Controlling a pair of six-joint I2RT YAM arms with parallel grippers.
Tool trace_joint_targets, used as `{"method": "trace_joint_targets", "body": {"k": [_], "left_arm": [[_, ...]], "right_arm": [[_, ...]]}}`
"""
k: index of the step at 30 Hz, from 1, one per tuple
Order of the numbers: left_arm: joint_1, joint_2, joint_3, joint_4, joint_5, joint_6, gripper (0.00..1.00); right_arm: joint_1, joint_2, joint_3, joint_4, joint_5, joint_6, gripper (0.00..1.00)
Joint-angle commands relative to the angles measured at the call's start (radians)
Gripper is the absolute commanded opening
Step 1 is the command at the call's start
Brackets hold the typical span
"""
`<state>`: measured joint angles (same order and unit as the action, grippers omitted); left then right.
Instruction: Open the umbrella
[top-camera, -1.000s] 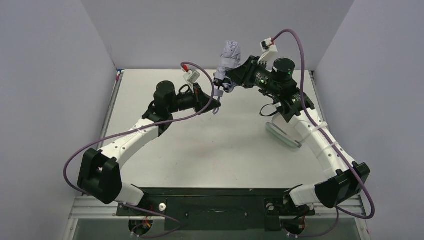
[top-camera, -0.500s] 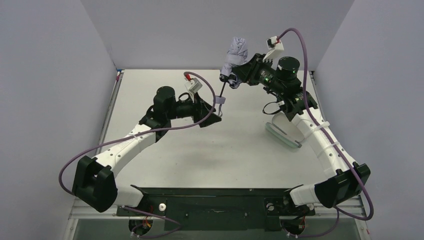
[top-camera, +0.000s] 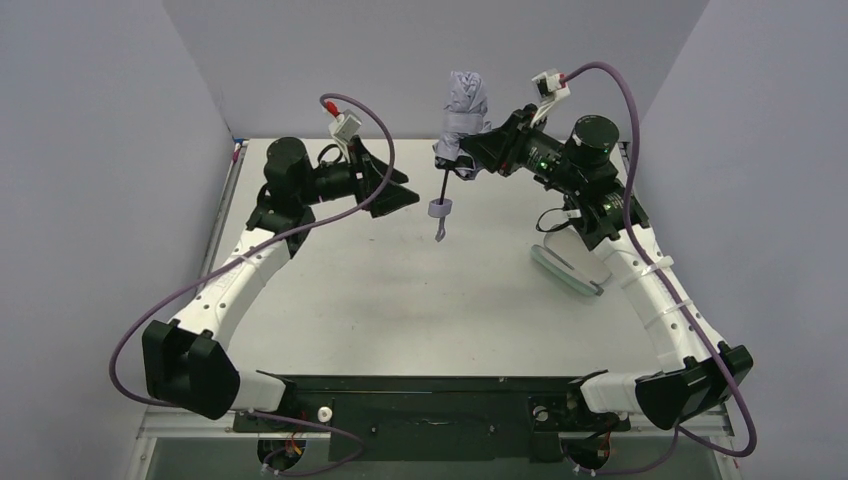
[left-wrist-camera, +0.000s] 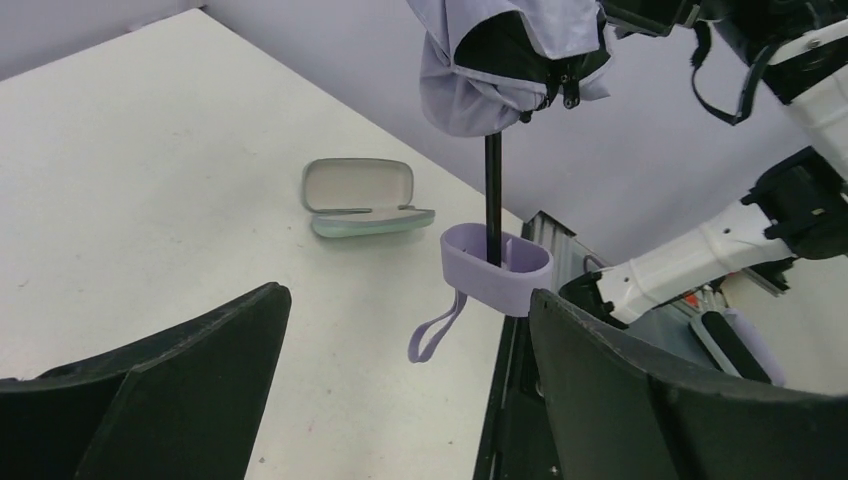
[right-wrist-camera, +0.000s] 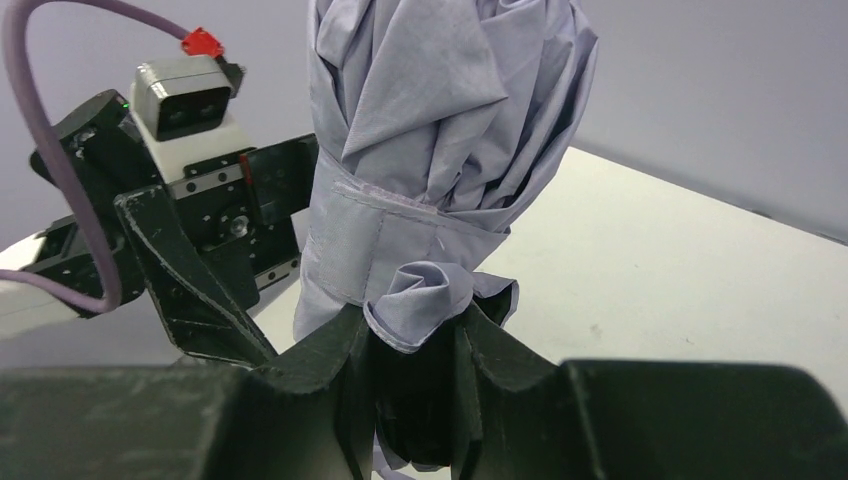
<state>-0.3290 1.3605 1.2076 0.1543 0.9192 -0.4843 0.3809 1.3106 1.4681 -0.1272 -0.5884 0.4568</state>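
The umbrella (top-camera: 465, 103) hangs upright above the back of the table, its pale lilac fabric still bundled and strapped. My right gripper (top-camera: 461, 160) is shut on the lower edge of the bundle (right-wrist-camera: 440, 120), with fabric bunched between its fingers (right-wrist-camera: 330, 360). A thin black shaft (left-wrist-camera: 492, 195) runs down to the small lilac handle (left-wrist-camera: 495, 268), whose wrist loop (left-wrist-camera: 434, 332) dangles free. My left gripper (top-camera: 407, 188) stands open to the left of the handle (top-camera: 439, 208), touching nothing. In the left wrist view the handle is beyond the right finger's (left-wrist-camera: 640, 390) tip.
A mint-green glasses case (left-wrist-camera: 362, 197) (top-camera: 566, 268) lies open on the white table (top-camera: 400, 300), under my right arm. Grey walls close in the back and both sides. The black base rail (top-camera: 430, 395) runs along the near edge.
My left gripper opened and drew back to the left. The right arm tilted the umbrella upright, and more black shaft now shows below the bundle.
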Motion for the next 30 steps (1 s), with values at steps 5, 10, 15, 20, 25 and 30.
{"method": "trace_joint_targets", "body": {"k": [5,10,15,20,25,30], "left_arm": [[-0.054,0.075,0.057,0.359,0.110,-0.337,0.97],[-0.103,0.099,0.071,0.392,0.094,-0.370,0.95],[-0.132,0.129,0.075,0.488,0.114,-0.471,0.81],[-0.152,0.120,0.055,0.505,0.136,-0.461,0.64],[-0.159,0.095,0.023,0.496,0.159,-0.441,0.57],[-0.168,0.074,-0.005,0.446,0.162,-0.391,0.55]], "right_arm": [[0.011,-0.028,0.021,0.258,-0.128,0.105,0.00],[0.025,-0.024,0.025,0.294,-0.142,0.156,0.00],[0.054,-0.026,0.010,0.309,-0.154,0.174,0.00],[0.060,-0.027,0.013,0.313,-0.140,0.174,0.00],[0.055,-0.017,0.042,0.295,-0.124,0.144,0.00],[0.041,0.002,0.076,0.295,-0.117,0.139,0.00]]}}
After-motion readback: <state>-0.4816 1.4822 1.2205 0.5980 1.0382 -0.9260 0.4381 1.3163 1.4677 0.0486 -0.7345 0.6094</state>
